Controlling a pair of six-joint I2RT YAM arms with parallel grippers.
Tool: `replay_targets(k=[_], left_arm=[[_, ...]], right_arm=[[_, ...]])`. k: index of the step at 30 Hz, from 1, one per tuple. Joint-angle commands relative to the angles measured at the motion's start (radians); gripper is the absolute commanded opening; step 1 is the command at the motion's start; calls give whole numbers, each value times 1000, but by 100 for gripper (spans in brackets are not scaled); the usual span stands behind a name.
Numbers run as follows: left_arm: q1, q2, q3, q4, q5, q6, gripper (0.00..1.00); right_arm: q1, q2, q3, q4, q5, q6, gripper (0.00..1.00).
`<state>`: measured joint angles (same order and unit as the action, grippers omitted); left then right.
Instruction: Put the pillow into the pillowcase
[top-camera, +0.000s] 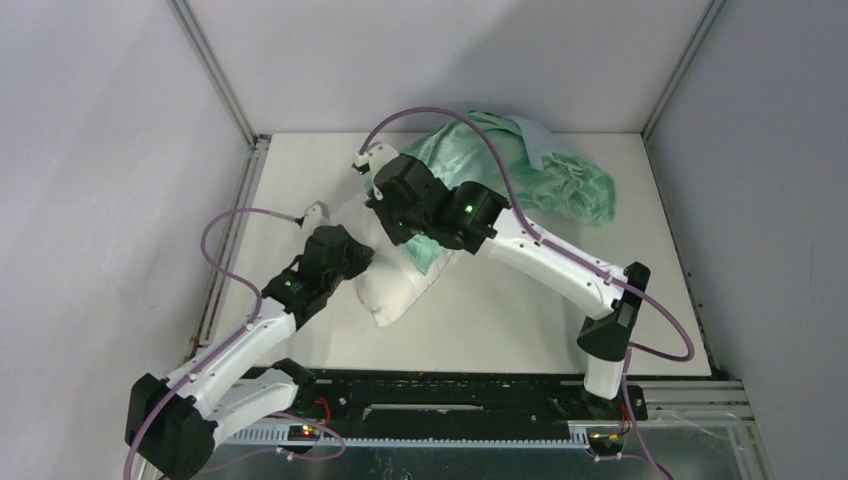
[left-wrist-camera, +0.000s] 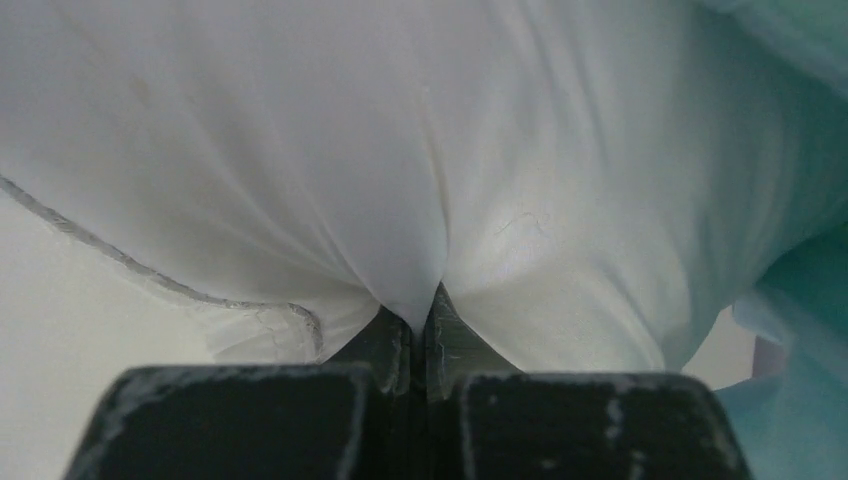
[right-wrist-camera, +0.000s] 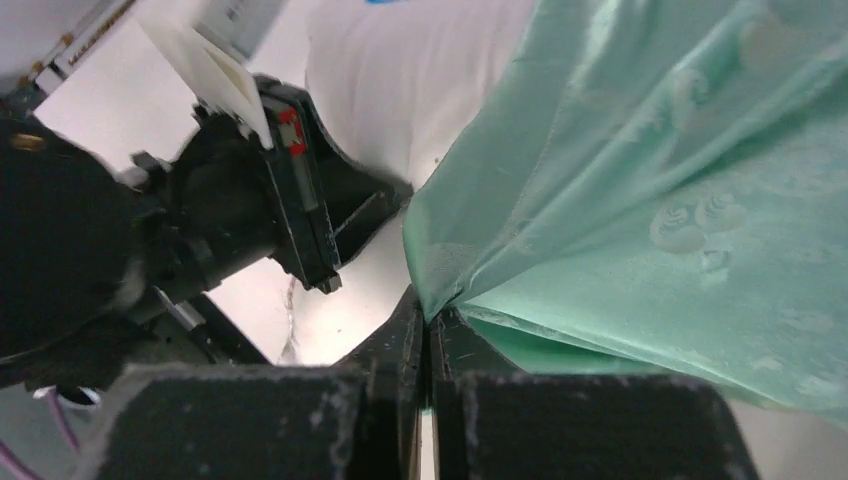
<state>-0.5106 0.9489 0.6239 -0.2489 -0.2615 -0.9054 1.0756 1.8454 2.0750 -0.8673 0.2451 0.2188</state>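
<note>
Nearest the arm bases, on the white table (top-camera: 520, 320), lay the pillow (top-camera: 400, 290). It was a plump off-white cushion set at a slant, with one corner pointing toward the bases and its smooth fabric drawn into soft folds. At its left edge, the left gripper (left-wrist-camera: 421, 318) had its jaws pressed together on a pinch of the pillow's cloth. The cloth puckered into a ridge right above the fingertips, and a stitched seam ran along the pillow's edge just to their left in the left wrist view.

Just beyond, over the pillow's far part, the right gripper (right-wrist-camera: 429, 322) was clamped tight on an edge of the pillowcase (top-camera: 560, 175), a thin, glossy sea-green fabric woven with faint swirl motifs. That edge draped over the pillow's far end, touching it.

Farther back, the rest of the pillowcase sat in a wrinkled heap at the table's far right. Mostly its green side showed, with a light blue strip folded across the top near the back wall.
</note>
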Motion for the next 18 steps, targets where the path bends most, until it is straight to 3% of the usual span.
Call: replay_targets(k=[1,5,6,9,12,14,18], left_arm=[[-42,-15,103,43,3,-22,0],[-42,-15,102,41,7,-54,0],[-42,-10,105,40,7,-58,0],[-42,6,117,34,7,-71,0],[-42,20,131,27,9,-75,0],[-42,25,140,16,6,-76,0],[-40,27,146,9,10,-75,0]], right_arm=[[-52,-22,-69,36,-192,102,0],[-139,-92,-201,85,-215,126,0],[-149,-109,-224,85,-203,125,5],[-157,-185,-309,89,-130,123,49],[-150,-290,-419,92,-25,143,74],[-146,-386,-542,121,43,174,80],[-142,-577,-796,184,130,249,81]])
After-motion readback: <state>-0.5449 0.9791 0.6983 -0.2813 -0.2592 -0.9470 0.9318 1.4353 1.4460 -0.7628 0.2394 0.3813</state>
